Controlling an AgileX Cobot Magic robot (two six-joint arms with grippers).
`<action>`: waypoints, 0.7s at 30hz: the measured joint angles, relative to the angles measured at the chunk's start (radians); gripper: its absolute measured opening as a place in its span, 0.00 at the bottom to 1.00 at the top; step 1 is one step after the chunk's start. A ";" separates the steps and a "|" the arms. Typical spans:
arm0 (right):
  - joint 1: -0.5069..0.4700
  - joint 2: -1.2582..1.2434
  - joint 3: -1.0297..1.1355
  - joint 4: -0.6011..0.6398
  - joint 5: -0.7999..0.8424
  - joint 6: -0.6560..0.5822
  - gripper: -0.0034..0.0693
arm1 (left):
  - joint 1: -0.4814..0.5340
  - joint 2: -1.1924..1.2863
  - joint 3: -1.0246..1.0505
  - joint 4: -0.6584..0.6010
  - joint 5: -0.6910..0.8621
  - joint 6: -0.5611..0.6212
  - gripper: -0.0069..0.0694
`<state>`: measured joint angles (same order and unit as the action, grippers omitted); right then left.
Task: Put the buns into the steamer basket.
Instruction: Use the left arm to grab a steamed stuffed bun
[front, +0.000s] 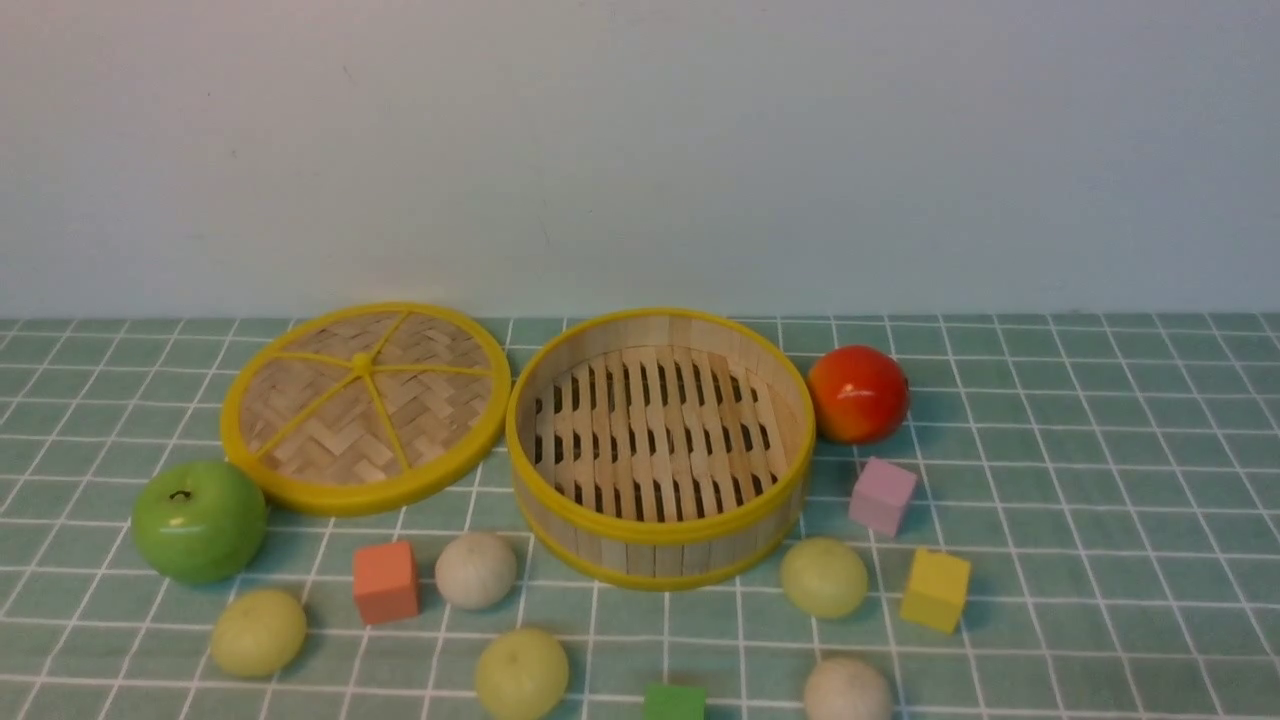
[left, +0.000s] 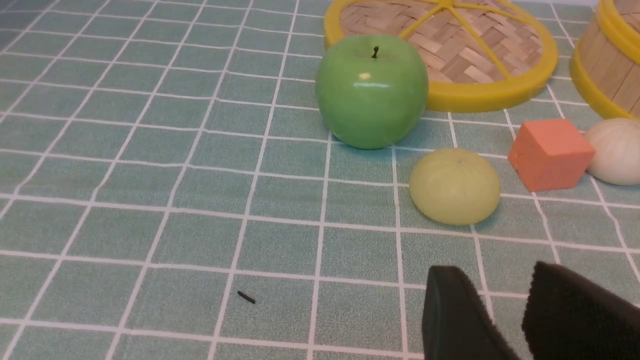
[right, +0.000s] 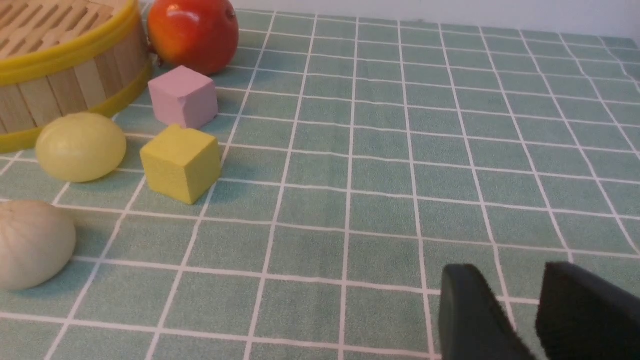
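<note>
Steamer basket (front: 650, 552) stands empty at mid-scene on the checked cloth (front: 1100, 480), with its lid (front: 365, 405) flat just to its left. All five buns (front: 521, 673) lie outside it, on the near side. The left off-white bun (front: 475, 570) is near the basket's near-left wall, and the far-left yellow-green bun (front: 258, 631) sits just nearer than the green apple (front: 198, 520). The right yellow-green bun (front: 823, 577) is just beside the near-right wall, and the right off-white bun (front: 846, 690) is at the near edge of the front view. Neither arm shows in the front view. In the wrist views the left gripper (left: 495, 285) has its jaws parted over bare cloth and holds nothing; the right gripper (right: 507, 280) is likewise parted and empty. Assessment: no bun placed.

Hazards:
- The buns are smooth and round, so an off-centre closure would likely squeeze one out and send it rolling.
- The orange cube (front: 385, 581) sits just beside the left off-white bun, and the yellow cube (front: 935, 589) is near the right yellow-green bun. A finger descending on either side could strike the cube.
- The apple resembles the far-left bun in colour and could be picked by mistake.
- A finger reaching for the bun by the basket wall could catch the rim and shove the basket.
</note>
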<state>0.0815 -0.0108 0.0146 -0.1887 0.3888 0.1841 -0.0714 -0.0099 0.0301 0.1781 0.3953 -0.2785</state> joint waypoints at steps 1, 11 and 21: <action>0.000 0.000 0.000 0.000 0.000 0.000 0.37 | 0.000 0.000 0.000 0.002 0.000 0.000 0.40; 0.000 0.000 0.000 0.000 0.000 0.000 0.37 | 0.000 0.000 0.000 0.065 -0.004 0.000 0.40; 0.000 0.000 0.000 0.000 0.000 0.000 0.38 | 0.000 0.000 0.001 0.018 -0.493 -0.079 0.40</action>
<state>0.0815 -0.0108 0.0146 -0.1887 0.3888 0.1841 -0.0714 -0.0099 0.0308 0.1957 -0.0980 -0.3579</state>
